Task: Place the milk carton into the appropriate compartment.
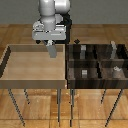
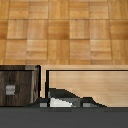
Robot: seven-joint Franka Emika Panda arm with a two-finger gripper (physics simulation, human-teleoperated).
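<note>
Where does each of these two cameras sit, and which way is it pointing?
Exterior view: off the arm, raised, looking down at the light wooden tray and the dark compartment bin; the arm and gripper show.
Wrist view: on the wrist, looking across both containers to the wooden floor; the gripper's dark body and both fingers show at the bottom, the carton between them.
Shared: tray, bin, floor.

The light tray on the exterior view's left has a bare floor inside raised walls, so a hand can descend anywhere within them. The dark compartment tray beside it is split by dividers into small cells; grey boxes stand in several, narrowing entry from above.
</note>
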